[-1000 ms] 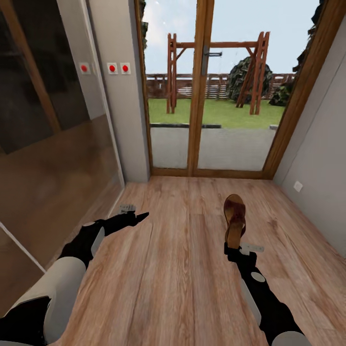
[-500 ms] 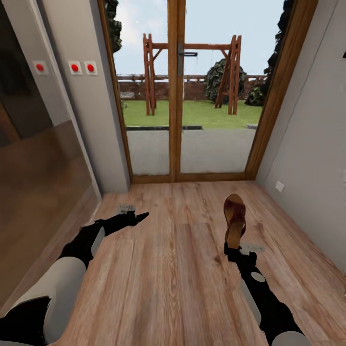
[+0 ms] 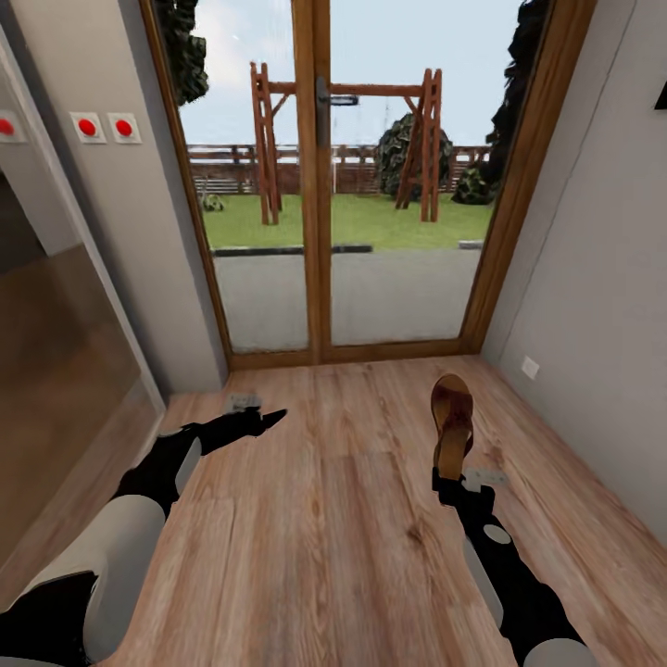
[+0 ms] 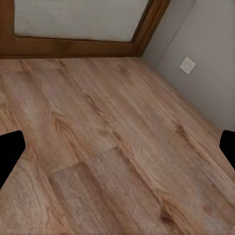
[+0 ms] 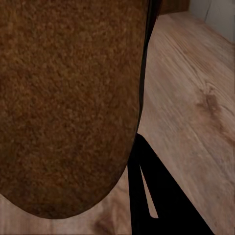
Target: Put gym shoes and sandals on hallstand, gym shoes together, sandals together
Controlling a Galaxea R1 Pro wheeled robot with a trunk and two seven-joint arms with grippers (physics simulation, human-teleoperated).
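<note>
Head view has me facing a glazed wooden door (image 3: pixel 320 185) at twelve o'clock, with a garden and a swing frame beyond the glass. My right gripper (image 3: pixel 451 468) is closed on the heel end of one brown sandal (image 3: pixel 452 417), which points away from me toward one o'clock, lifted above the wooden floor (image 3: pixel 324 519) rather than lying on it. In the right wrist view the sandal's brown sole (image 5: pixel 68 98) sits hard against the camera, with one dark finger (image 5: pixel 161 200) beside it. My left gripper (image 3: pixel 269 420) reaches toward eleven o'clock and carries nothing; its tips look drawn together from above, while the left wrist view puts a dark finger at each edge with bare planks between — so I cannot tell whether it is open or shut.

I judge this to be the carry step: one sandal in hand, the shoe rack not before me. Grey walls close me in at three and at nine, where two red buttons (image 3: pixel 106 127) sit high up. The next move calls for turning the base away from the door until the rack comes round, keeping the sandal level and clamped — then setting it on a tier with room alongside for its partner.
</note>
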